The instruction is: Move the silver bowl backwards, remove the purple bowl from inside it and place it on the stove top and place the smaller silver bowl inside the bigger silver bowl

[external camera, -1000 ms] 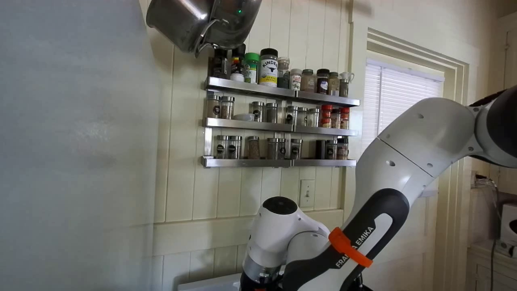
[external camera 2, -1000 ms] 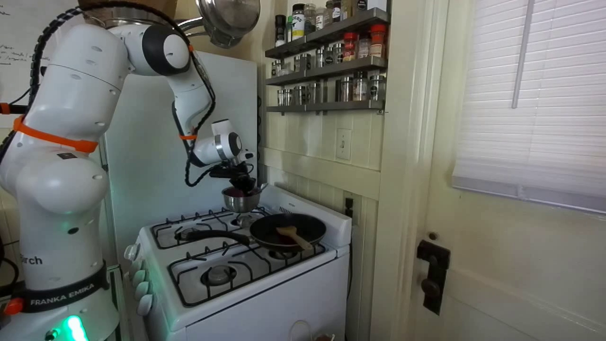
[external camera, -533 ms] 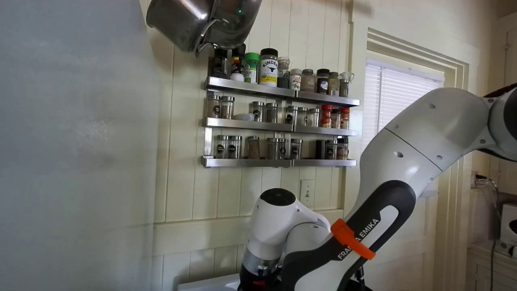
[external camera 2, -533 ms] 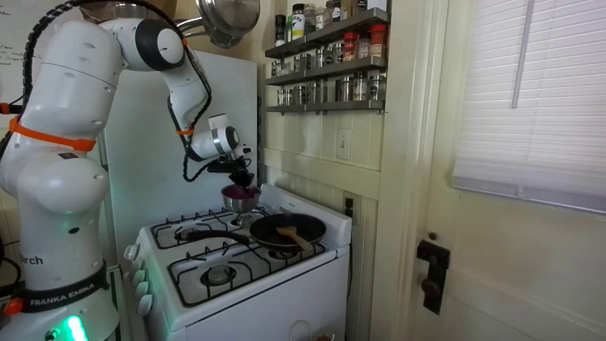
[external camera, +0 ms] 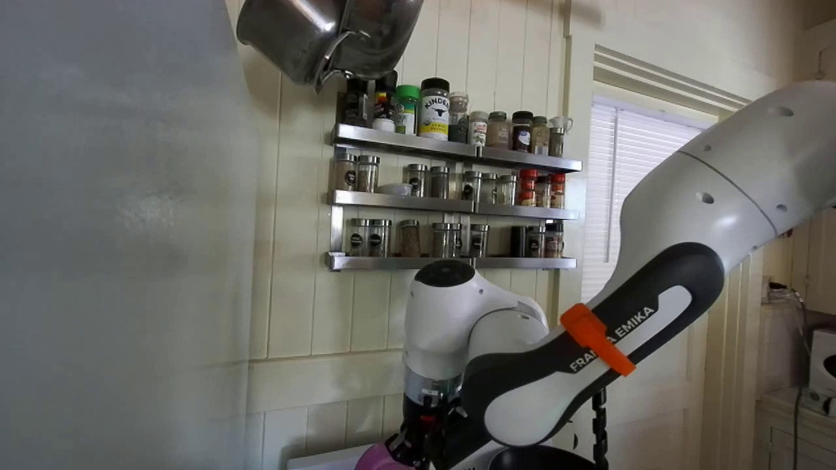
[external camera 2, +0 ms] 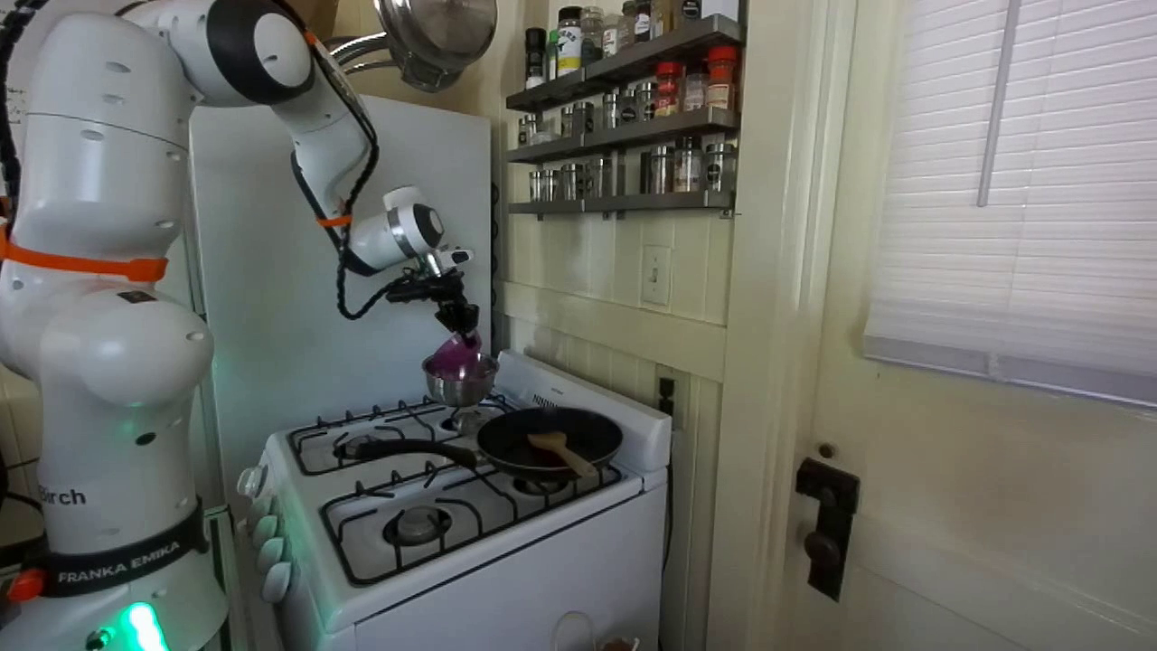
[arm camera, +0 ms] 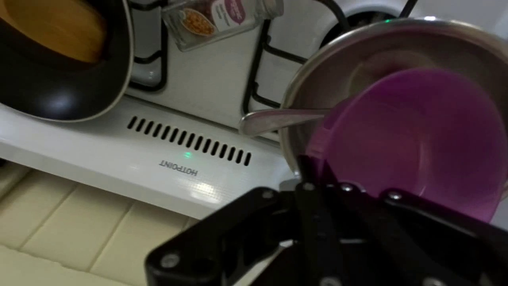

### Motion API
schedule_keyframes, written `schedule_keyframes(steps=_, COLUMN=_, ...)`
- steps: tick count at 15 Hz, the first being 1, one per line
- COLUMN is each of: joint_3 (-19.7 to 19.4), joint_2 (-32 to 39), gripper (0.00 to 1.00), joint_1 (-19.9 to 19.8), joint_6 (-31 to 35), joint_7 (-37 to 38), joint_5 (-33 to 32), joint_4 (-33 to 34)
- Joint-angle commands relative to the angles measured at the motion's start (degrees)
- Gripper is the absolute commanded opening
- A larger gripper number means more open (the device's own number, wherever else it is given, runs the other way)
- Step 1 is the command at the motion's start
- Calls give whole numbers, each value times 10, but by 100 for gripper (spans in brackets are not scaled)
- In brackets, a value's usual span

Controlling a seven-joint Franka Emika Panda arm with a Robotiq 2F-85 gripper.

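The purple bowl (arm camera: 416, 143) was found pinched at its rim by the claw (arm camera: 316, 169), whose tips were pressed to both sides of it, just right of centre in the wrist view. The bowl was held tilted, its interior exposed across the right half of that frame. The silver bowl (external camera 2: 459, 391) was located directly below, left of the centre of the frame in an exterior view, toward the rear of the stove (external camera 2: 506, 579). The lower part of the purple bowl was contained within the silver rim; whether the two were in contact could not be determined. A metal handle (arm camera: 283, 119) was noted crossing the silver rim near the centre of the wrist view, its inner end hidden by the purple bowl. A frying pan (external camera 2: 506, 443) with a wooden utensil (external camera 2: 562, 455) laid in it was recorded on the stove, at upper left in the wrist view. A glass spice jar (arm camera: 218, 20) was observed on its side at the top of the wrist view, between the frying pan and the silver bowl.
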Motion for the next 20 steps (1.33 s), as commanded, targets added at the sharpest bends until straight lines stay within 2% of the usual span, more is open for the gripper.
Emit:
schedule_keyframes(steps=1, joint_3=20, joint_2=-84, gripper=1, joint_1=-6, joint_6=-46, joint_7=67, joint_5=56, joint_4=-59)
schedule_keyframes(steps=8, joint_3=76, joint_2=-192, gripper=1, joint_1=-7, joint_6=57, joint_7=88, joint_5=271, joint_4=-206)
schedule_keyframes(steps=13, joint_3=112, joint_2=-225, gripper=1, joint_1=11, joint_6=149, joint_7=112, joint_5=420, joint_4=-314)
schedule_keyframes(steps=18, joint_3=106, joint_2=-213, gripper=1, joint_1=56, joint_6=217, joint_7=75, joint_5=595, joint_4=-373)
schedule_keyframes(steps=19, joint_3=106, joint_2=-184, gripper=1, joint_1=52, joint_6=219, joint_7=77, joint_5=606, joint_4=-344)
schedule_keyframes(steps=20, joint_3=105, joint_2=-182, gripper=1, joint_1=58, joint_6=232, joint_7=69, joint_5=630, joint_4=-350)
